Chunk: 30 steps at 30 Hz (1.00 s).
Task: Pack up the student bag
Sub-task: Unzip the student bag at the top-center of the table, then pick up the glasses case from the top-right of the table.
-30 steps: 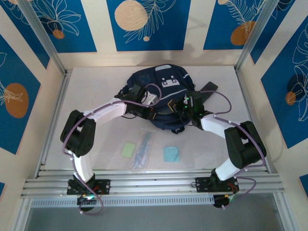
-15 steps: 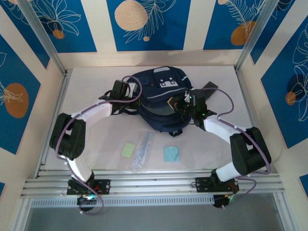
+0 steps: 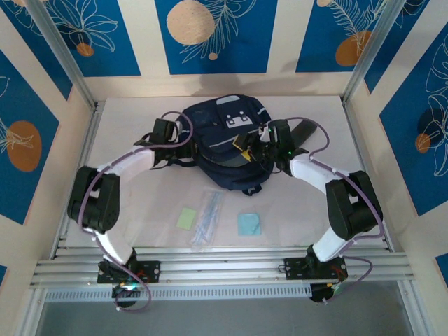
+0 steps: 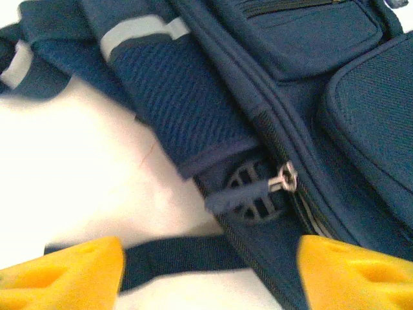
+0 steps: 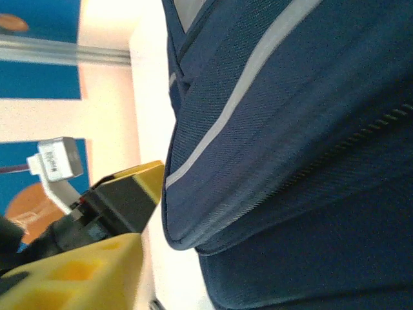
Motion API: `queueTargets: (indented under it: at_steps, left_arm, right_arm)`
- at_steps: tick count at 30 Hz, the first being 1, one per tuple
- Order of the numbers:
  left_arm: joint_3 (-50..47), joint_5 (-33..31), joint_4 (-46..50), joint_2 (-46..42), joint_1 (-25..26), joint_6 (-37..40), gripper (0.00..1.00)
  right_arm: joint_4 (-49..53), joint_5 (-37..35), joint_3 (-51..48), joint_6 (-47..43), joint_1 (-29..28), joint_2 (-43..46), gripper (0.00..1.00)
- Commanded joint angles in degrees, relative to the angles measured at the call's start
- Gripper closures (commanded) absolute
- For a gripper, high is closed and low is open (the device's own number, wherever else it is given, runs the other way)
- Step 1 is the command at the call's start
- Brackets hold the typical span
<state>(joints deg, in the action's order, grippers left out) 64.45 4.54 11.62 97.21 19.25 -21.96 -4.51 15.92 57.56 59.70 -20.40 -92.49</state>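
Nearest the bases, loose on the table [image 3: 133, 189]: green card [image 3: 187, 218], clear packet [image 3: 208, 217] and blue card [image 3: 249, 224] in a row, well apart from the bag [image 3: 227, 122] and not yet packed. Farther back, both arms reaching in to the bag, lying flat mid-table toward the back wall. At its left side, left gripper [image 4: 210, 271] spread wide and empty, hovering over a strap [image 4: 174, 258], just short of the zip pull [image 4: 284, 177]. At its right flank, right gripper [image 3: 250, 150] pressed close, one finger [image 5: 84, 271] visible beside the fabric; partly spread, not pinching cloth. Main zip apparently open. Likely risks from here: closing on the strap instead of the pull; tugging the zip with nothing pinning the bag, so dragging it across the table; snagging a finger in loose straps; sweeping the light cards off the near edge when reaching back.
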Motion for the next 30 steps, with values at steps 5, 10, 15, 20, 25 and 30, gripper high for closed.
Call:
queueTargets:
  at_steps: [5, 10, 15, 20, 25, 30]
  left_arm:
    - [-6.72, 4.34, -0.51, -10.50, 1.29, -2.81, 0.00]
    - [-7.20, 6.72, -5.65, -10.96, 2.26, -4.06, 0.00]
    - [-6.18, 10.12, -9.49, -9.08, 3.29, -3.88, 0.00]
    - [-7.17, 10.70, -11.59, -8.66, 5.04, -3.51, 0.00]
    - [-8.57, 9.14, -10.52, -9.57, 6.15, -2.74, 0.00]
    - [-9.26, 8.83, -10.33, -10.54, 6.42, -2.77, 0.00]
  right_arm:
    - [33.94, -13.93, 9.23, -19.28, 5.62, 4.93, 0.04]
    - [39.92, -19.19, 13.98, -20.76, 12.76, 0.85, 0.01]
    - [38.94, -23.94, 19.86, -18.58, 16.97, -9.10, 0.01]
    - [42.38, -30.89, 30.77, -16.65, 17.65, -20.33, 0.01]
    - [45.92, -35.64, 38.99, -15.07, 18.03, -27.46, 0.01]
    - [49.10, -37.56, 44.92, -14.17, 18.30, -33.53, 0.01]
